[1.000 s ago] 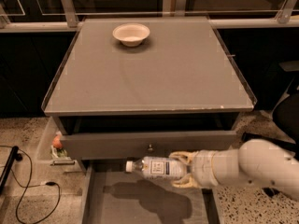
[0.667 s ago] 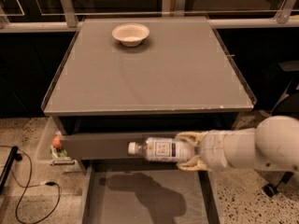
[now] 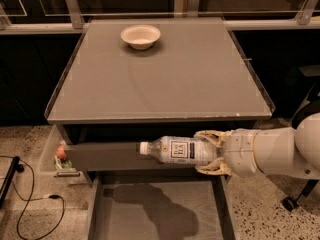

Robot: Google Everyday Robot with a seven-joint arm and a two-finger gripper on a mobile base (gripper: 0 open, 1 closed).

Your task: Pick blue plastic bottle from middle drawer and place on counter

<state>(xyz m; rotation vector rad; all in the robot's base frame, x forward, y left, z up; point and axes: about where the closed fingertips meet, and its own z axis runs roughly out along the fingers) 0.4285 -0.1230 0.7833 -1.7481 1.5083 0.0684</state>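
Over the middle drawer (image 3: 150, 219), gripper (image 3: 205, 152) has raised blue plastic bottle (image 3: 175, 150).

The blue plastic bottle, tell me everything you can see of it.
The blue plastic bottle is translucent, with a white screw cap and a white label with dark print. It is held horizontal in the air, its base end clamped in the gripper, above the open middle drawer and below the counter edge.

Smooth cream gripper (image 3: 207, 152) around translucent blue plastic bottle (image 3: 175, 150), matte grey counter (image 3: 165, 84)
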